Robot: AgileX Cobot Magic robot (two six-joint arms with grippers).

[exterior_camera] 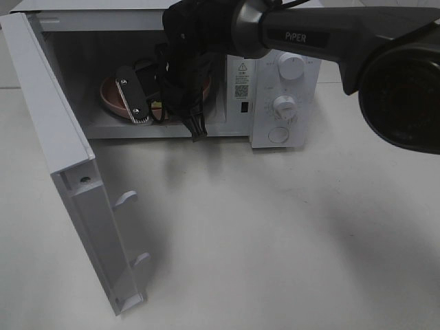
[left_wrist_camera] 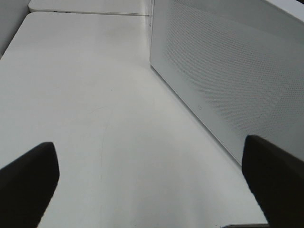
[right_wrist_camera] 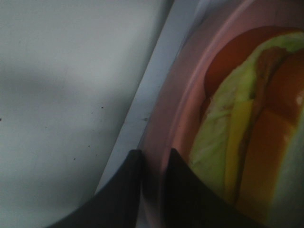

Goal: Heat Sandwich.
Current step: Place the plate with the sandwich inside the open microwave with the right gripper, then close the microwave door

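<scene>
The sandwich point(right_wrist_camera: 237, 137), pale bread with yellow-green filling, lies on the round pink plate point(right_wrist_camera: 175, 109). The plate point(exterior_camera: 113, 96) sits inside the open white microwave point(exterior_camera: 282, 103). My right gripper point(right_wrist_camera: 154, 164) reaches into the cavity, its two dark fingers closed on either side of the plate's rim. In the exterior view the right gripper point(exterior_camera: 141, 103) and its arm cover the sandwich. My left gripper point(left_wrist_camera: 152, 175) stands open over bare table beside the microwave's open door, holding nothing.
The microwave door point(exterior_camera: 62, 158) swings out to the left and forward over the white table point(exterior_camera: 275, 234). Two dials and a button point(exterior_camera: 283, 106) are on the panel at the right. A second table edge point(left_wrist_camera: 85, 5) shows behind.
</scene>
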